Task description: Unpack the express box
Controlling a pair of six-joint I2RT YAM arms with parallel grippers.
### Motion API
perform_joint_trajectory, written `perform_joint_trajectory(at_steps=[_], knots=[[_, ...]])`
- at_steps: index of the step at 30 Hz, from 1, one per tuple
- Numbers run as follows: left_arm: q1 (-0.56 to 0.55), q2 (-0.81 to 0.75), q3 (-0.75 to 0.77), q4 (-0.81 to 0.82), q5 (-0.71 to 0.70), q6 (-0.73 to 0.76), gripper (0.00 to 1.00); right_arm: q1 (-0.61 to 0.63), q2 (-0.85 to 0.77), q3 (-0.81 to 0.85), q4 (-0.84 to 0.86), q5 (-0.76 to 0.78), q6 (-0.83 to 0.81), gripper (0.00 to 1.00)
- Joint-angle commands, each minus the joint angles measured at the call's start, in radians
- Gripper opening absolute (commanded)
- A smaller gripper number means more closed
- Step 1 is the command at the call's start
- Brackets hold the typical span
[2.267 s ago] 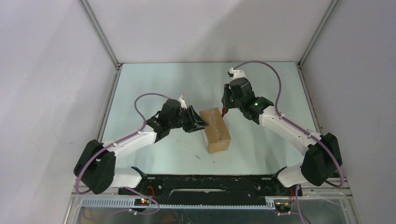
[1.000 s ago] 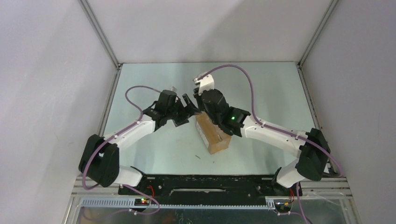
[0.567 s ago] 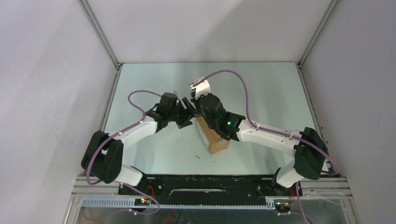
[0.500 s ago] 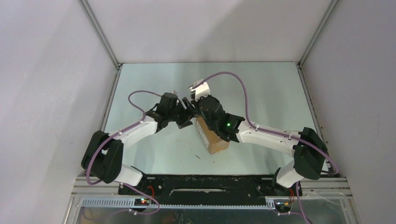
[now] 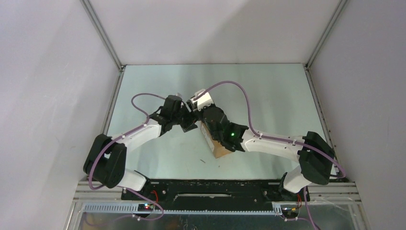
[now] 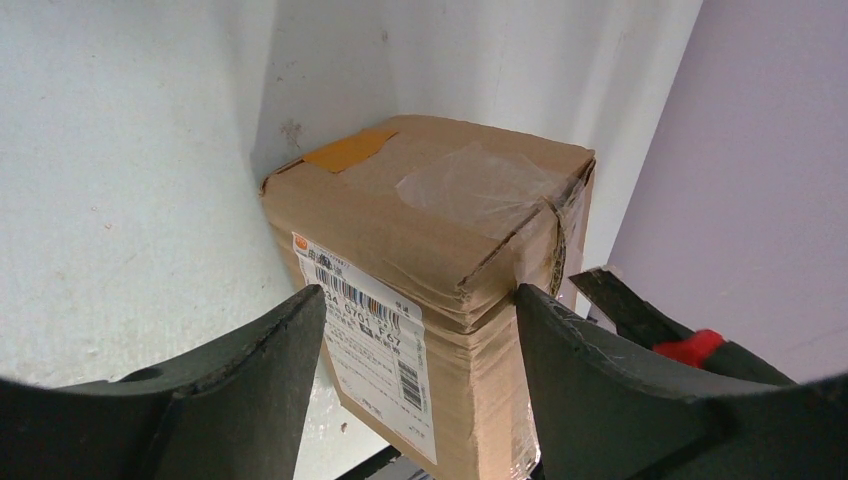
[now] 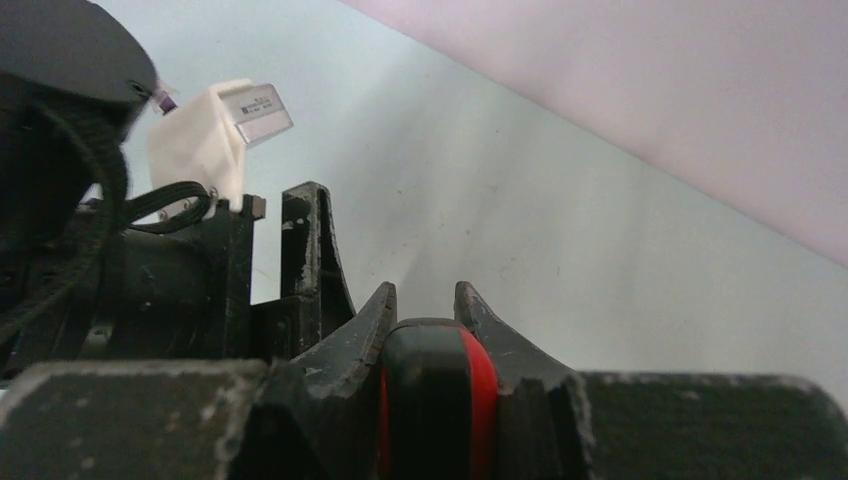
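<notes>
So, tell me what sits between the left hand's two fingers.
The brown cardboard express box stands between the left hand's fingers; the left wrist view shows it.

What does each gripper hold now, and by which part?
The right gripper holds the red-handled tool by its handle; the left gripper holds nothing, its open fingers just standing around the express box.

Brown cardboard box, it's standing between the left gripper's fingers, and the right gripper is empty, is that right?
Not quite: the right gripper isn't empty. The right wrist view shows it shut on a red-and-black handle. The brown cardboard box does stand between the fingers of the left gripper.
</notes>
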Motion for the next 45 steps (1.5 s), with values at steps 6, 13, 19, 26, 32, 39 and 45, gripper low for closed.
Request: perform_joint_trajectory(at_steps=[6, 13, 19, 26, 32, 39, 45], knots=[[0.004, 0.009, -0.016, -0.004, -0.003, -0.008, 0.73, 0.034, 0.018, -0.012, 0.119, 0.072, -0.076, 0.00], [0.004, 0.008, -0.016, -0.009, -0.005, -0.009, 0.72, 0.035, 0.023, -0.025, 0.123, 0.083, -0.092, 0.00], [0.004, 0.006, -0.019, -0.009, -0.002, -0.008, 0.72, 0.037, 0.029, -0.034, 0.116, 0.078, -0.098, 0.00], [0.004, 0.009, -0.020, -0.015, -0.008, -0.020, 0.71, 0.065, 0.037, -0.057, 0.155, 0.144, -0.163, 0.00], [0.004, 0.002, -0.026, -0.032, -0.029, -0.031, 0.70, 0.085, 0.030, -0.067, 0.147, 0.163, -0.185, 0.00], [0.004, -0.015, -0.045, -0.012, -0.038, -0.069, 0.68, 0.088, 0.031, -0.067, 0.050, 0.146, -0.116, 0.00], [-0.009, -0.041, -0.049, 0.012, -0.015, -0.137, 0.68, 0.092, -0.012, -0.107, -0.007, 0.112, -0.009, 0.00]])
